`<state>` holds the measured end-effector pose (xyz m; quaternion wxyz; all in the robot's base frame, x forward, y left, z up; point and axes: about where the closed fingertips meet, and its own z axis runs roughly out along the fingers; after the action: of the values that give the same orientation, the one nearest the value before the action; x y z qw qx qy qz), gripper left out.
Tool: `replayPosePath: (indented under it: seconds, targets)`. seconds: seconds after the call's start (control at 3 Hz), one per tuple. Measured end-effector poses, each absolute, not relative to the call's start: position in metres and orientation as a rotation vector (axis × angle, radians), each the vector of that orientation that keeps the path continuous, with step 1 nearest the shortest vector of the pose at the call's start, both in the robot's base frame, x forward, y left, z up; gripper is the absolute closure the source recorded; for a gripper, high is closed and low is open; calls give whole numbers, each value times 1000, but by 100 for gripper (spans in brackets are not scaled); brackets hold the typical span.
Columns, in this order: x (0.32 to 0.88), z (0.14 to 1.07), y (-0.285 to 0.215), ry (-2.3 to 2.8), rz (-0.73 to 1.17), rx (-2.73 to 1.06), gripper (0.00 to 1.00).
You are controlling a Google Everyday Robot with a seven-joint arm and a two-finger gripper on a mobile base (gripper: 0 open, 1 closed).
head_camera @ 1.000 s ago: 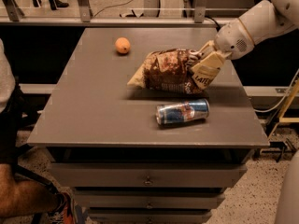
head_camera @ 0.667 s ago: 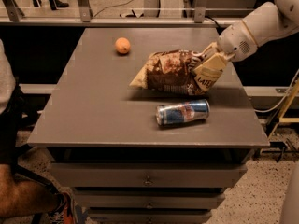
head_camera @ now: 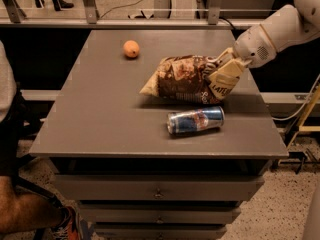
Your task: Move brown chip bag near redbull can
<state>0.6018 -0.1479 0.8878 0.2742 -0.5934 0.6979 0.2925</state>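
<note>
The brown chip bag (head_camera: 182,80) lies on its side on the grey table (head_camera: 100,119), right of the middle. The redbull can (head_camera: 195,120) lies on its side just in front of the bag, a short gap apart. My gripper (head_camera: 222,74) is at the bag's right end, reaching in from the right on the white arm (head_camera: 275,31). It covers the bag's right edge.
A small orange fruit (head_camera: 131,49) sits at the back left of the table. The table has drawers (head_camera: 157,191) below its front edge. A person's leg and shoe (head_camera: 30,214) are at the lower left. A railing (head_camera: 160,4) runs behind the table.
The gripper and arm have shifted slightly at the bag's right end. The bag has shifted slightly with them; the can and fruit lie where they were.
</note>
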Motion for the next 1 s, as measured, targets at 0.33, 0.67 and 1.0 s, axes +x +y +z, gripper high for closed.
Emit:
replayPosePath:
  seconds: [0.33,0.67,1.0]
  targets:
    - [605,887,-145,1874,784,-1590,60]
    - [608,885,-143,1872,782,-1585,36]
    - [611,884,-140,1869,781,-1580,13]
